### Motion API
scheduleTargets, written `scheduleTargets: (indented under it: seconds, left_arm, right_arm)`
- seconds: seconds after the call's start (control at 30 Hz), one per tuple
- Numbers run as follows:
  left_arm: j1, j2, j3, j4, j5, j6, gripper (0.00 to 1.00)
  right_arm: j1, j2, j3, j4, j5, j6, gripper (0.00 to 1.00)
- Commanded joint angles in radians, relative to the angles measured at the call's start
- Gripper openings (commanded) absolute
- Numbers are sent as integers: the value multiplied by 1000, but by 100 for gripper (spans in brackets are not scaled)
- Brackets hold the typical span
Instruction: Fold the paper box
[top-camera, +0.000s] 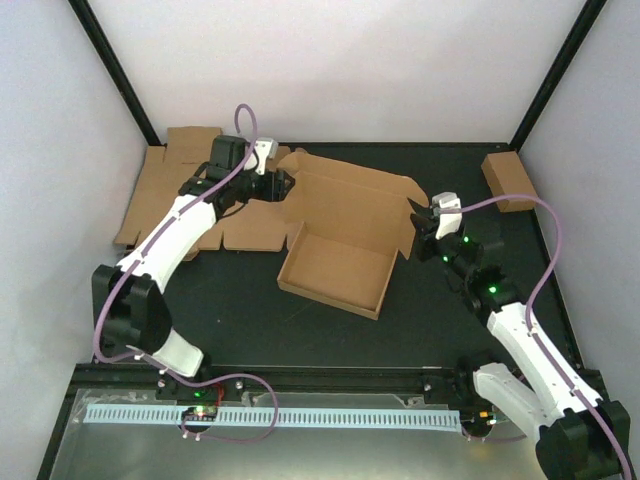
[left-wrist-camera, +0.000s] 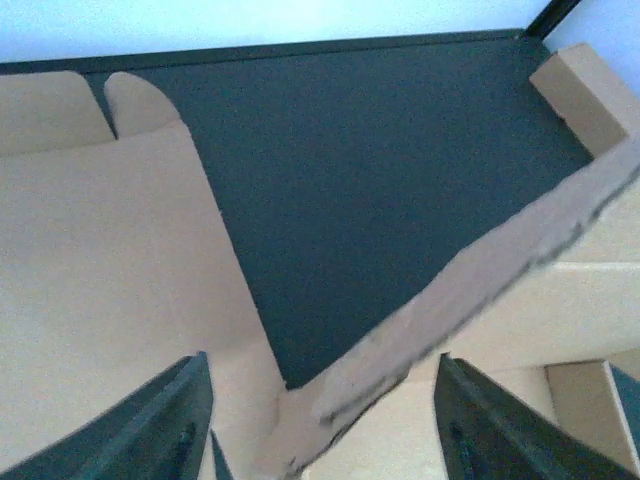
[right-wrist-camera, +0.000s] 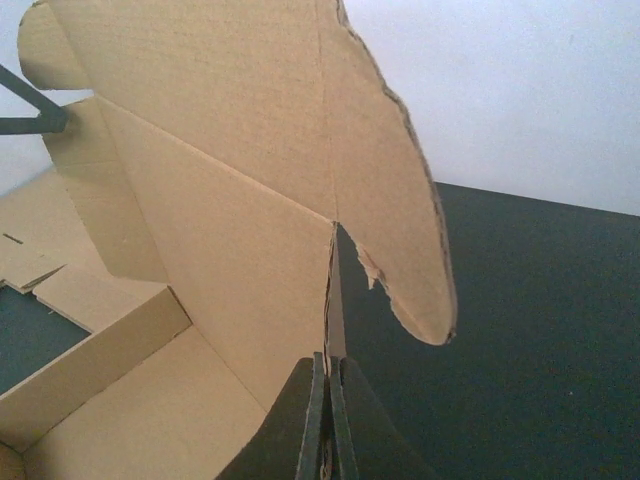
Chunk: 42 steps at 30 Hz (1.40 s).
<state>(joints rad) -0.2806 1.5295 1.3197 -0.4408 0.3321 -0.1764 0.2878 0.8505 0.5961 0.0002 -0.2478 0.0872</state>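
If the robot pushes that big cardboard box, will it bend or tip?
The paper box looks thin and empty, so it is probably light and would slide rather than tip. Its upright lid would likely flop at the creases. The right gripper pinches only one thin edge, so lifting there might bend it.

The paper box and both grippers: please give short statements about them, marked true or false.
The paper box has its lid standing up. True.
The right gripper is open, clear of the box. False: it is shut on the lid's right flap.
The left gripper has jaws apart, a cardboard edge between them. True.
The small closed box lies inside the tray. False: it sits apart, far to the right.
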Motion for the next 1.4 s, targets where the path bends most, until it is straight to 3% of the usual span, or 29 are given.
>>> scheduleTargets:
  seconds: [0.0,0.1,0.17,0.57,0.73,0.9,1.07,1.37]
  left_arm:
    - [8,51,102,-16,61,25,55]
    - [6,48,93,-10,99,20,32]
    - [4,33,68,0,113,8,23]
    - [-83,-89,-93,38,-24,-109,2]
    - [-121,-166,-191,103,-78,-169,2]
    - [-150,-241,-288,163,-130,-187,2]
    - [-162,-307,-365,194,-146,-189,2]
    - [-164,-321,-347,142,-121,-173,2]
  right_arm:
    - [6,11,41,1,-11,-5,2]
    - [5,24,51,-4,-3,5,2]
    - [5,41,65,-15,3,15,2]
    - [55,96,118,-70,97,136,9]
    - [129,94,121,-75,208,214,13]
    - [206,93,100,-65,348,264,6]
    - [244,88,78,-41,407,376,6]
    - [275,162,185,-150,546,533,9]
